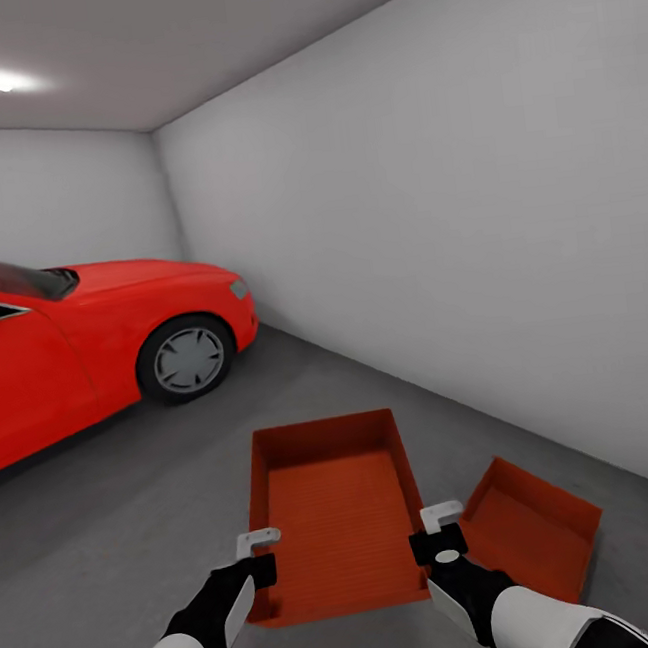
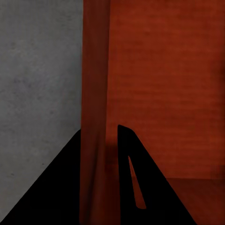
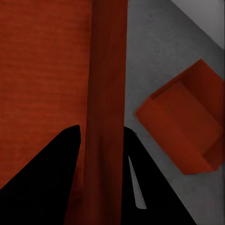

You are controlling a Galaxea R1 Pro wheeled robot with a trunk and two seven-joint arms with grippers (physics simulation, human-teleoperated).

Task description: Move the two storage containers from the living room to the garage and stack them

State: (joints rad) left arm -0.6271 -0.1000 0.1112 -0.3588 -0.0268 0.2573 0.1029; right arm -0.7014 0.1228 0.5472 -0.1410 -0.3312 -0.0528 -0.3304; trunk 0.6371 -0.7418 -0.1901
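From the head camera I see the left gripper [image 1: 258,556] and right gripper [image 1: 440,530] clamping the side walls of one storage container [image 1: 335,509] above the garage floor [image 1: 134,507]; the second container [image 1: 533,527] lies just to its right, near the wall [image 1: 474,226], a red car [image 1: 75,342] to the left.

At the left wrist, fingers [image 2: 136,178] straddle the bin's wall [image 2: 96,117].

At the right wrist, I see the same pinch, the other bin [image 3: 185,126] on the concrete.

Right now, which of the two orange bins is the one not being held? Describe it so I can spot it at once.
Start at the long pale grey wall opposite the red car. On the concrete floor near its foot lies the smaller-looking storage container, turned at an angle. Unlike the other storage container, gripped by the left gripper and right gripper, no gripper touches it.
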